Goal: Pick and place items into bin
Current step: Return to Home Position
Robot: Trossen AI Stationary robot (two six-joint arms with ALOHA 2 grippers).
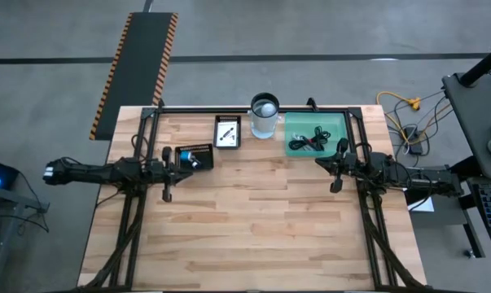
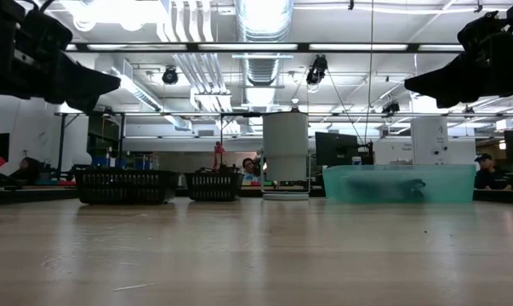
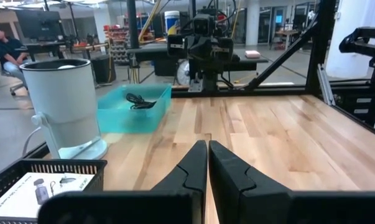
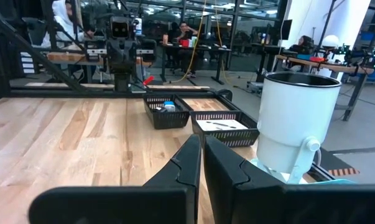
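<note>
A teal bin (image 1: 317, 135) stands at the table's far right and holds black coiled cables (image 3: 139, 101). At the far side, a black basket (image 1: 228, 132) holds a flat white printed card (image 4: 221, 125). A second black basket (image 1: 195, 156) holds a small blue and white item (image 4: 167, 106). My left gripper (image 3: 208, 146) is shut and empty. It hovers level over the table's left, next to the second basket. My right gripper (image 4: 201, 140) is also shut and empty, and hovers level at the right, just near of the bin. The two grippers face each other.
A white cylindrical container (image 1: 264, 115) stands on the far edge between the baskets and the bin. A black frame (image 1: 155, 114) borders the table's far side and runs down both sides under the arms. Bare wood (image 1: 253, 220) fills the middle and near part.
</note>
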